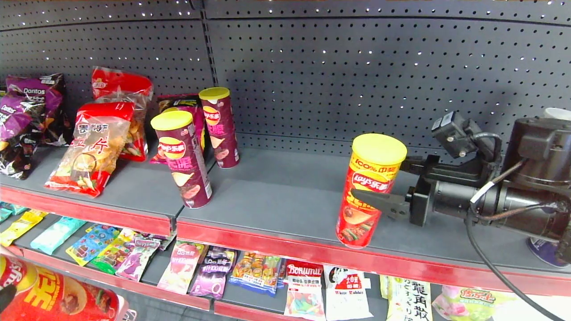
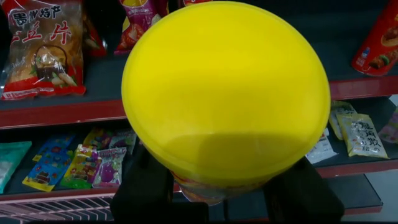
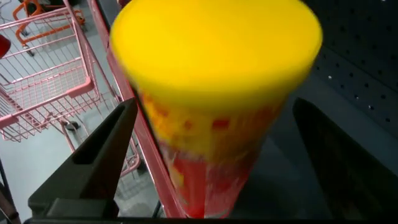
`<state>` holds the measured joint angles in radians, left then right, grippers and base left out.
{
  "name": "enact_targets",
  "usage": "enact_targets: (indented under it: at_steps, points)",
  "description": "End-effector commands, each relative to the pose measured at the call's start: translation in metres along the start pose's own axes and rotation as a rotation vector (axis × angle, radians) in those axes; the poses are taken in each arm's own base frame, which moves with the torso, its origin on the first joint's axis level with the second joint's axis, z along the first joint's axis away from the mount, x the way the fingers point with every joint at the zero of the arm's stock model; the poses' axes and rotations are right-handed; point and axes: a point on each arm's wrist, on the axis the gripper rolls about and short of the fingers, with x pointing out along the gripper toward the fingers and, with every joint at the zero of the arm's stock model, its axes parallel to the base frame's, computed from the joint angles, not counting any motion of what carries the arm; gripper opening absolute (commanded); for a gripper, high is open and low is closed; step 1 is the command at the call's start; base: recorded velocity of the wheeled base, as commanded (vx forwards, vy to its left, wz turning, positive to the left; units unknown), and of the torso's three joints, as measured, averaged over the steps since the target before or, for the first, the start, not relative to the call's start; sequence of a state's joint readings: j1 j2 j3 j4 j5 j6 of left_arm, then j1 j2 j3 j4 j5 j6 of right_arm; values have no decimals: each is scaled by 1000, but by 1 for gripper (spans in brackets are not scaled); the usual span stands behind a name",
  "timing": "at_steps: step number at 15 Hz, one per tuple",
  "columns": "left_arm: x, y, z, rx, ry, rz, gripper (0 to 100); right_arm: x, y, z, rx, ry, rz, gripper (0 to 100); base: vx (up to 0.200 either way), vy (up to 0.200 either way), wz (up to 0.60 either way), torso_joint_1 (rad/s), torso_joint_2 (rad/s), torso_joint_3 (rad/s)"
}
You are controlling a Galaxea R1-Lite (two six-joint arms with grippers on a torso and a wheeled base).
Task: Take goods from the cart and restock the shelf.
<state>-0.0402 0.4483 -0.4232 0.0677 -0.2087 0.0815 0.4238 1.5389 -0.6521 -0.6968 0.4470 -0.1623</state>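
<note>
One red can (image 1: 363, 176) sitting at the shelf's (image 1: 285, 196) front edge.
My right gripper (image 1: 379, 183) is straddling it wide open, holding nothing; clipping it while retracting is risking a topple off.

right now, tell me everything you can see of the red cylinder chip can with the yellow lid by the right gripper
The red cylindrical chip can is a tall tube, cardboard by its look, closed with a flat yellow plastic lid. It stands upright at the front edge of the grey shelf, just behind its red lip. The right gripper brackets it, one finger in front, one behind. The right wrist view shows a gap beside it, so it looks unclamped.
</note>
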Motion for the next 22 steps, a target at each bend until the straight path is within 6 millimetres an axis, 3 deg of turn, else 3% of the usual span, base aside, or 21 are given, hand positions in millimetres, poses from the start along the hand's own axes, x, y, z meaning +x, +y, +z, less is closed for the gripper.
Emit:
enact_targets:
  at_steps: [1,9,14,17,18,19,22]
  points:
    - [0,0,0,0,1,-1,0,-19,3,-1,-1,-7,-30,100,0,0,0,0,0,0]
    - [3,0,-1,-4,14,-27,0,-109,45,-25,19,-54,-194,100,0,0,0,0,0,0]
    - [7,1,0,-9,36,-30,0,-172,69,-47,11,-122,-572,100,0,0,0,0,0,0]
    - [10,2,1,-4,48,-31,0,-204,83,-51,45,-66,-818,100,0,0,0,0,0,0]
    - [11,2,1,3,52,-29,0,-212,91,-56,54,-48,-855,100,0,0,0,0,0,0]
    - [13,2,1,13,62,-32,0,-227,111,-74,67,-15,-876,100,0,0,0,0,0,0]
    - [18,4,5,16,75,-30,0,-243,133,-95,84,24,-912,100,0,0,0,0,0,0]
